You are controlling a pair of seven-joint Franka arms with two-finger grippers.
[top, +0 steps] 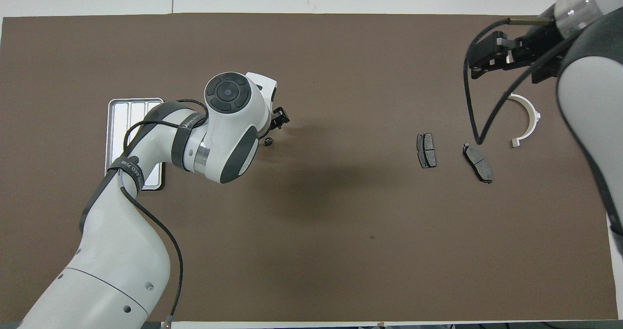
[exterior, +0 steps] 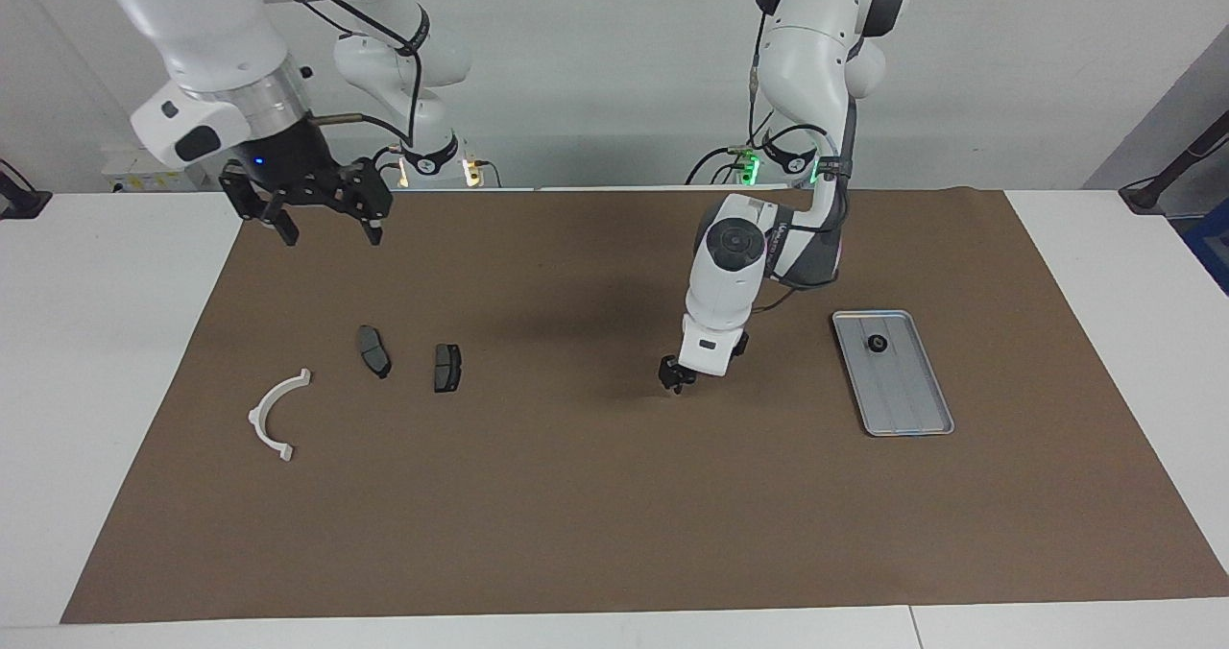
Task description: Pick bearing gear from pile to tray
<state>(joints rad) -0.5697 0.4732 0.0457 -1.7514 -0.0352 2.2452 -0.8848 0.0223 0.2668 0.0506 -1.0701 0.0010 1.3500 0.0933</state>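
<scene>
The silver tray (exterior: 907, 404) lies at the left arm's end of the brown mat, with one small black ring (exterior: 878, 344) in it. My left gripper (exterior: 675, 380) is low over the mat beside the tray, toward the middle. A tiny black ring (top: 267, 142) lies on the mat right at its tips; I cannot tell whether it is gripped. The pile lies toward the right arm's end: a white half-ring bracket (exterior: 278, 414) and two dark pad plates (exterior: 373, 350) (exterior: 447, 368). My right gripper (exterior: 329, 229) is open and empty, raised over the mat there.
The brown mat (exterior: 614, 515) covers most of the white table. In the overhead view the left arm hides much of the tray (top: 127, 110).
</scene>
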